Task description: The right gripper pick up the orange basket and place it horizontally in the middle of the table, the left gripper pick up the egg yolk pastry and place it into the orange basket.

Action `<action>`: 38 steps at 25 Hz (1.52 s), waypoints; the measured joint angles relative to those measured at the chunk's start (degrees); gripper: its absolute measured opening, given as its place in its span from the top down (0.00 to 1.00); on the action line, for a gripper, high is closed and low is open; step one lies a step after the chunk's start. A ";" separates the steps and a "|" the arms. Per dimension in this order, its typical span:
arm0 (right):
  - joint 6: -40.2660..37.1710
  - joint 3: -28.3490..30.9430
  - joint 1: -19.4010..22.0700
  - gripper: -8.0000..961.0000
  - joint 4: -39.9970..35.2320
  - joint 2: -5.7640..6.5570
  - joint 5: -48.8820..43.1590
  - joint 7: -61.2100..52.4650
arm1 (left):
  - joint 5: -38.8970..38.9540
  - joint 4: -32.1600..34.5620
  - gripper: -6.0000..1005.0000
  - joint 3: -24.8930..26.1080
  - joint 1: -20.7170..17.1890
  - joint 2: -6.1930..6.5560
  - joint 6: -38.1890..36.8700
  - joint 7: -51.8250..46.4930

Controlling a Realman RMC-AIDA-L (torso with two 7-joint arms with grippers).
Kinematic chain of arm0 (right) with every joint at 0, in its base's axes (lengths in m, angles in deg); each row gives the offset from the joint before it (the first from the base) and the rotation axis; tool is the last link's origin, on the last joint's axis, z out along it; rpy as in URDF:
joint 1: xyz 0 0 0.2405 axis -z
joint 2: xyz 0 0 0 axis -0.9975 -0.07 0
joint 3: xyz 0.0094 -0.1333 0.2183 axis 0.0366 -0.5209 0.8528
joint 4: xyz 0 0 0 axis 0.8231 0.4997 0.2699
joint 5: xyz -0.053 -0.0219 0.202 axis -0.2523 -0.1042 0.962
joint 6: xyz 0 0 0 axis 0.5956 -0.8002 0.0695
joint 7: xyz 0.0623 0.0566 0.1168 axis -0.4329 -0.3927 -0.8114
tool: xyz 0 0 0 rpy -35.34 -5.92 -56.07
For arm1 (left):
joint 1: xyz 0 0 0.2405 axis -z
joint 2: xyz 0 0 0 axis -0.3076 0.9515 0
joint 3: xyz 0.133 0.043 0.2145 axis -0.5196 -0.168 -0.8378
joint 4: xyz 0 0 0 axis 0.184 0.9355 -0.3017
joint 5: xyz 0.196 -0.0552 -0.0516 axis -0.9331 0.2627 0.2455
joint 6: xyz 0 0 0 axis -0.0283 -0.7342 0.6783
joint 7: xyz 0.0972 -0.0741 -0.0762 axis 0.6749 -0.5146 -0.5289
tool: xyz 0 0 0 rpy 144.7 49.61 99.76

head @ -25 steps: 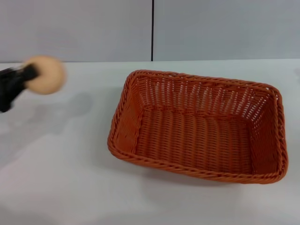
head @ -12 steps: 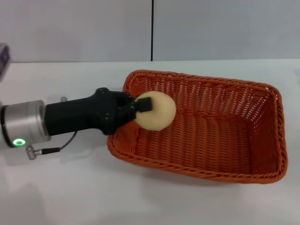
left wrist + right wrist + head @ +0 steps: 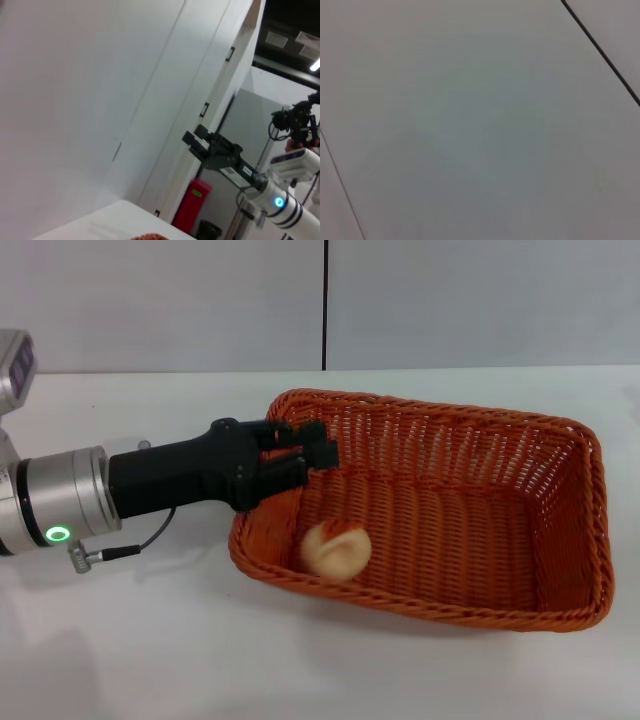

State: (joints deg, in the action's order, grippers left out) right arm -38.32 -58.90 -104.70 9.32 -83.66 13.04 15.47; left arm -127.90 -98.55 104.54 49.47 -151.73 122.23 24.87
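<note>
The left gripper (image 3: 318,453) reaches in from the left side, just over the near-left rim of the orange basket (image 3: 560,480). Its black fingers are just starting to open and hold nothing. The egg yolk pastry (image 3: 336,548) lies inside the basket, down in the front left corner, close to the wall and below the fingers. The basket sits on the white table (image 3: 120,640). The right gripper (image 3: 199,141) shows only in the left wrist view, up high and far off, with nothing between its spread fingers. One thing could go wrong, I think: the arm hangs right above the rim, so pulling back too low could bump the basket and push it crooked. The round pastry might also roll a bit.
</note>
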 joint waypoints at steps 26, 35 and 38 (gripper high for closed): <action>0.05 8.96 1.91 0.50 0.03 -1.55 0.64 2.98 | 56.25 16.90 0.15 0.61 -12.45 0.02 -1.78 38.15; 1.17 9.25 2.01 0.50 1.30 -1.59 0.67 5.19 | 60.10 16.56 0.15 1.53 -13.22 0.29 -5.01 36.35; 1.41 9.77 2.04 0.50 1.35 -1.61 0.67 6.84 | 60.33 16.68 0.15 2.49 -13.24 0.31 -5.30 36.33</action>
State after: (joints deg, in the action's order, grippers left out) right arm -36.91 -49.13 -102.66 10.67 -85.27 13.71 22.31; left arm -67.57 -81.87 107.03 36.23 -151.42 116.93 61.20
